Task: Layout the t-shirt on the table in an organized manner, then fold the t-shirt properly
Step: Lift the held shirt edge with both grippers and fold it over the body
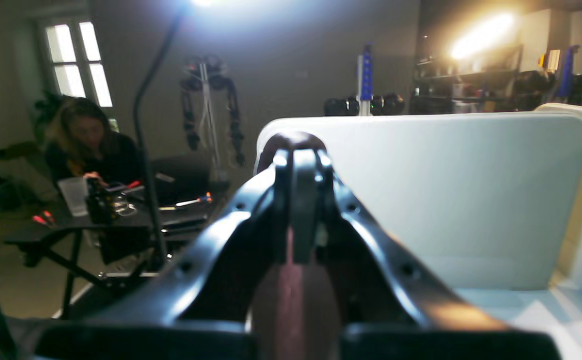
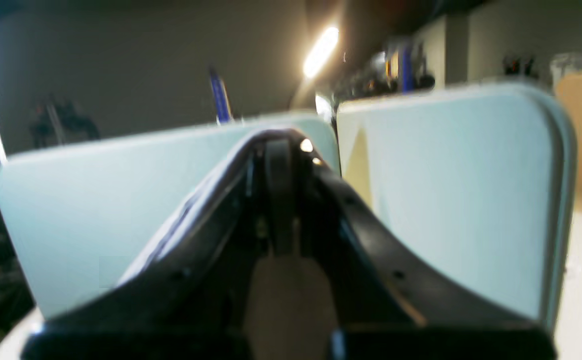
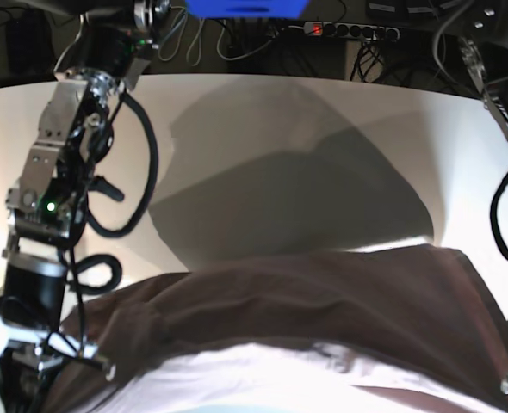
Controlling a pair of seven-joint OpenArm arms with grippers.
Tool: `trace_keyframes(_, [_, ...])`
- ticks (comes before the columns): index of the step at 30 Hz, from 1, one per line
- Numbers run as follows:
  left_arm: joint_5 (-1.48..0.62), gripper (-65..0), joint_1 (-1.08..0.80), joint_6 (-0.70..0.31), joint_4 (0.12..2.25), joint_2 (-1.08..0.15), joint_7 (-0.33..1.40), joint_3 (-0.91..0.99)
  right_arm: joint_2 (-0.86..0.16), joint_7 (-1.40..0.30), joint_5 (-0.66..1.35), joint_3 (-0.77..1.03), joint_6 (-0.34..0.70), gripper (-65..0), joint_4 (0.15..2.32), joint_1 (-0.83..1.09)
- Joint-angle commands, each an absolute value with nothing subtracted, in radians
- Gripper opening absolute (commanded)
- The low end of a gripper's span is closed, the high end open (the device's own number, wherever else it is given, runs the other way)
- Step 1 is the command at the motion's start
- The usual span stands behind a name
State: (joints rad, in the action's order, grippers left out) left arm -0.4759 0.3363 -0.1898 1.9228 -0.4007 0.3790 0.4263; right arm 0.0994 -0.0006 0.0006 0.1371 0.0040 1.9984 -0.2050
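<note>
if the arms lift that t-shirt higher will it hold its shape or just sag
It will probably sag: in the base view the t-shirt already hangs in a drooping swag with soft folds, so it looks floppy, not stiff. It seems light, since thin pinches in the left gripper and right gripper appear to carry it. Over the smooth table it would likely slide easily.

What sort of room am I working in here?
Most likely a robotics lab or workshop: spare robot arms hang on a stand, a person works at a tool-strewn bench, and cluttered equipment shelves line the far wall.
</note>
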Motion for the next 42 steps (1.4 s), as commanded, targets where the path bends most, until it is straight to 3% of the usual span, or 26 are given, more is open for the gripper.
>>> trace_keyframes(1, [-0.481, -64.9, 0.363, -0.186, 1.951, -0.417, 0.344, 0.452, 0.097, 0.044, -0.001, 0.133, 0.007, -65.0, 2.018, -0.242])
trace_keyframes(16, [-0.481, -64.9, 0.320, -0.186, 1.994, -0.427, 0.346, 0.532, 0.065, 0.064, -0.001, 0.128, 0.007, -65.0, 2.022, -0.341])
trace_keyframes(25, [-0.481, -64.9, 0.280, -0.186, 1.963, -0.384, 0.346, 0.530, 0.024, 0.062, -0.001, 0.128, 0.007, -65.0, 1.865, -0.372])
trace_keyframes(42, [-0.481, -64.6, 0.526, -0.188, 1.365, -0.361, 0.344, 0.406, -0.030, 0.065, -0.002, 0.128, 0.008, -65.0, 1.345, -0.521])
